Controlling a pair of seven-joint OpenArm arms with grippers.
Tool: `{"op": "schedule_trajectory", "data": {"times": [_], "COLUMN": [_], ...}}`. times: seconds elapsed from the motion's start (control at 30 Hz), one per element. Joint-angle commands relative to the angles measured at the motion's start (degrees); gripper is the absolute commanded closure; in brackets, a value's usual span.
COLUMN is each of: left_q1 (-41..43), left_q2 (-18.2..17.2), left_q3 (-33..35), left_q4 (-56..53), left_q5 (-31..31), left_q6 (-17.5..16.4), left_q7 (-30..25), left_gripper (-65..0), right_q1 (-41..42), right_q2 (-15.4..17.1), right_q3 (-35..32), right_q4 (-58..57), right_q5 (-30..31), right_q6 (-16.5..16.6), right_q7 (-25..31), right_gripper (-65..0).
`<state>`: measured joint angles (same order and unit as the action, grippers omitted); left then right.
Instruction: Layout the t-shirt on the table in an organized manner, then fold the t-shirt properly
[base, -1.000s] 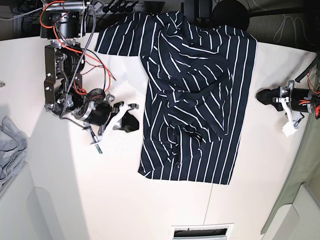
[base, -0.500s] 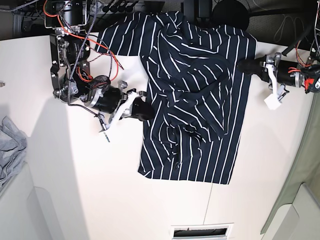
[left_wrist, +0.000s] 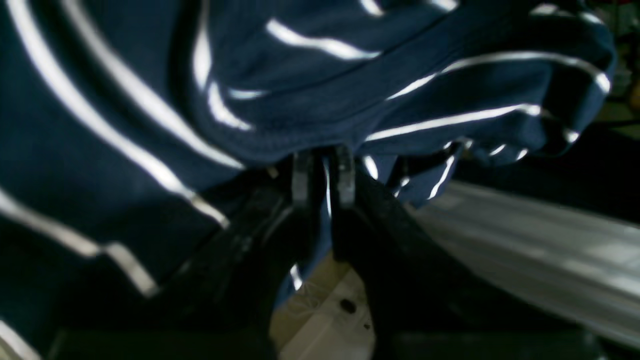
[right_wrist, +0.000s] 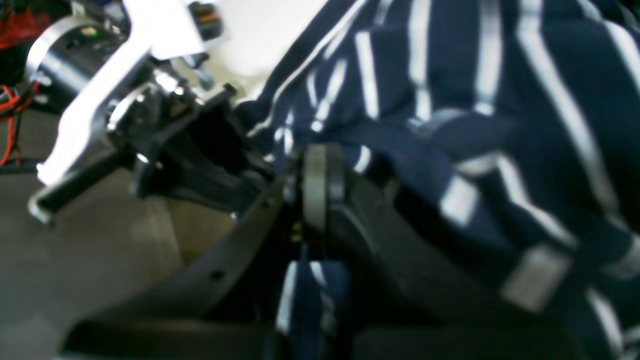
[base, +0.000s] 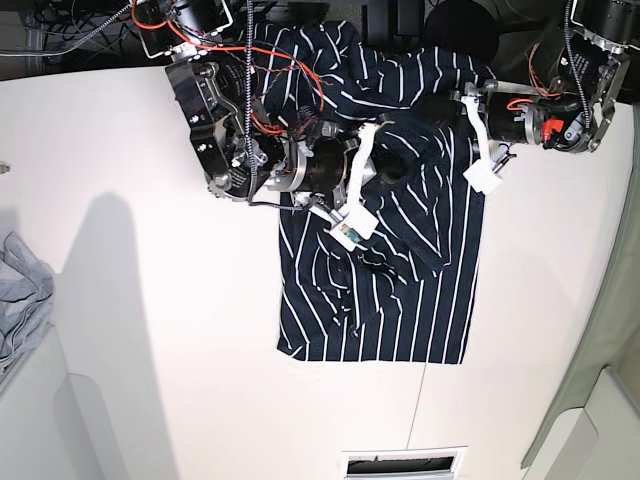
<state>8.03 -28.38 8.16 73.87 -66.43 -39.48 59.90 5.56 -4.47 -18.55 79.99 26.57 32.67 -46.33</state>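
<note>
**A:** Where does the t-shirt (base: 400, 290) sit for you right now?

**B:** On the table (base: 150, 350), toward the far edge in the base view. Your lower half of the shirt lies flat, hem toward the near side, stripes running lengthwise. The upper half lies bunched under the two arms, with folds piled near the collar end.

**A:** Left gripper (left_wrist: 324, 172)?

**B:** Your left wrist view shows its two fingertips nearly together with nothing pinched between them; the shirt lies beneath and beyond the fingers. In the base view that arm reaches in from the right side at the shirt's upper edge.

**A:** And the right gripper (right_wrist: 317, 187)?

**B:** Jaws pressed fully together, nothing caught in them, striped fabric lying beneath and beyond the fingertips in your right wrist view. The picture is blurred, so the exact spot over the shirt cannot be told. In the base view it sits over the shirt's upper middle, close to the left gripper.

**A:** Anything else on the bench?

**B:** A grey garment (base: 18, 300) at the left edge, well apart from the shirt.
</note>
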Motion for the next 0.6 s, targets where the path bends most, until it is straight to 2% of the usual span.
{"op": "schedule_trajectory", "data": {"times": [0.0, 0.1, 0.3, 0.47, 0.57], "left_q1": [-1.2, -2.8, -4.9, -6.3, -6.1], "left_q2": [0.0, 1.7, 5.2, 10.4, 11.7], "left_q3": [-0.4, -0.4, -0.4, -0.4, -0.4], "left_q4": [0.7, 0.7, 0.7, 0.7, 0.7], "left_q5": [-1.3, 0.3, 8.5, 13.3, 13.8], "left_q6": [-0.5, -0.5, -0.5, -0.5, -0.5], "left_q7": [-1.0, -1.9, -9.4, -10.6, -9.2], "left_gripper": [-6.1, -6.1, -6.0, -6.0, -6.0], "right_q1": [0.9, 0.6, 0.6, 0.7, 0.7], "right_q2": [-0.3, -0.3, 0.5, 1.0, 1.0], "right_q3": [0.0, 0.0, 1.4, 8.3, 13.4], "right_q4": [0.7, 0.4, 0.4, 0.4, 0.2], "right_q5": [0.4, 0.4, -1.6, -2.8, -2.9], "right_q6": [0.7, 0.6, 0.5, 0.1, 0.1], "right_q7": [1.1, 1.1, 1.1, 1.5, 1.5], "right_gripper": [0.0, 0.0, 0.0, 0.0, 0.0]}}
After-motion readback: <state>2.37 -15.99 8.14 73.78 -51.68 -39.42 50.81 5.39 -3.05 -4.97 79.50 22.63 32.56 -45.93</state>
